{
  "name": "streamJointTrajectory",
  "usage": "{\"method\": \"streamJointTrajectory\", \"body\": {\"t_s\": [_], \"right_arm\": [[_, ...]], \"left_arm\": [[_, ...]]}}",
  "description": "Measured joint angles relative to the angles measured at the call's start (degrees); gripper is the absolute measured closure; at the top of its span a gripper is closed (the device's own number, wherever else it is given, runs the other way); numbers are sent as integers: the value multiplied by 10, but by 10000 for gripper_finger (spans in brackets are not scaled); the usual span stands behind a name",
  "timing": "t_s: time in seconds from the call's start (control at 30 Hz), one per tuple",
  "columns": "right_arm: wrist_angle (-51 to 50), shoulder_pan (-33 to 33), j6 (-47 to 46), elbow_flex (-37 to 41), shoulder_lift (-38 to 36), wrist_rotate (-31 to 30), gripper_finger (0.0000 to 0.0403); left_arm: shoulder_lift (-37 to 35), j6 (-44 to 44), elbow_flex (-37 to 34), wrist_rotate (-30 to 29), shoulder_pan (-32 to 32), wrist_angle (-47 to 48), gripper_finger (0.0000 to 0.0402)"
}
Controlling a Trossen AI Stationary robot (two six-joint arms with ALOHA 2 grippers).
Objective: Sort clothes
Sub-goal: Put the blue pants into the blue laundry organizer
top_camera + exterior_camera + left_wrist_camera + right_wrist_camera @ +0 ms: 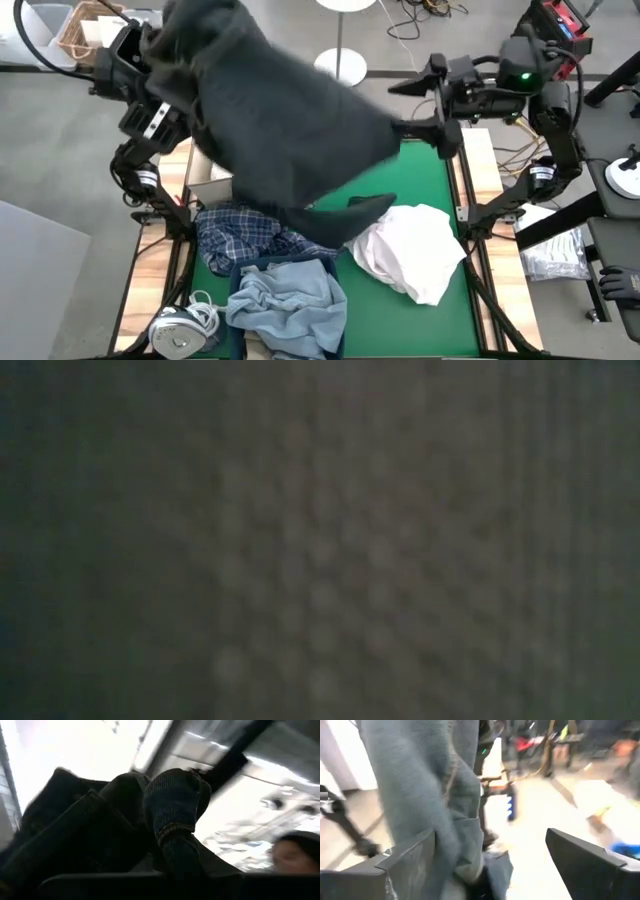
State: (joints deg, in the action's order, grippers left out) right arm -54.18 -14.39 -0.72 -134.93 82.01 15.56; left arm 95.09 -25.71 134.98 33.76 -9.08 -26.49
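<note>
A big dark navy garment [270, 110] hangs lifted over the table's far left half, spread from my left gripper [150, 45] toward my right gripper [440, 115]. Its lower end [360, 210] touches the pile. My left gripper is shut on it and mostly hidden by it. My right gripper [495, 860] stands open at the garment's right corner. On the green mat [420, 170] lie a blue-white plaid shirt [235, 232] and a white shirt [410, 250]; light blue denim lies in a dark blue bin. Dark cloth [320, 540] fills the low view. My left gripper holds a bunched part of the dark garment [172, 815], several layers with a stitched hem showing. The cloth covers the fingers, so the hold itself is hidden. The garment hangs from it, lifted high. My right gripper has the garment's edge [435, 820] hanging against the inner side of one finger [410, 862]. Its fingers stand wide apart and do not pinch the cloth.
A wicker basket [80, 30] stands beyond the far left corner. A pale box [210, 185] sits at the mat's left edge, and a white object with a cord [180, 325] at the near left. A person [295, 852] shows beyond the table. Bare mat lies at the far right.
</note>
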Motion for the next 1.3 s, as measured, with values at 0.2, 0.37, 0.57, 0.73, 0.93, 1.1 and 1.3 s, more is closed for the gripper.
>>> {"method": "streamJointTrajectory", "body": {"t_s": [0.2, 0.37, 0.57, 0.73, 0.93, 1.1, 1.3], "right_arm": [[-14, 6, -58, 1, 45, 121, 24], [1, 19, -88, 1, 73, 177, 23], [98, 46, -150, 1, 77, 255, 23], [107, 67, -163, 0, 62, 245, 23], [35, 88, -145, -1, 52, 123, 23], [28, 98, -143, 0, 58, 111, 23], [38, 99, -105, 1, 94, 100, 23]], "left_arm": [[3, 2, -1, 11, 3, 31, 396], [5, 8, 0, 4, 3, 60, 396], [1, 17, 0, -1, -6, 114, 396], [-3, 35, 0, -30, -14, 137, 396], [-4, 53, 0, -35, -17, 142, 395], [-4, 78, 0, -58, -18, 160, 396], [5, 87, 0, -58, -18, 156, 396]]}}
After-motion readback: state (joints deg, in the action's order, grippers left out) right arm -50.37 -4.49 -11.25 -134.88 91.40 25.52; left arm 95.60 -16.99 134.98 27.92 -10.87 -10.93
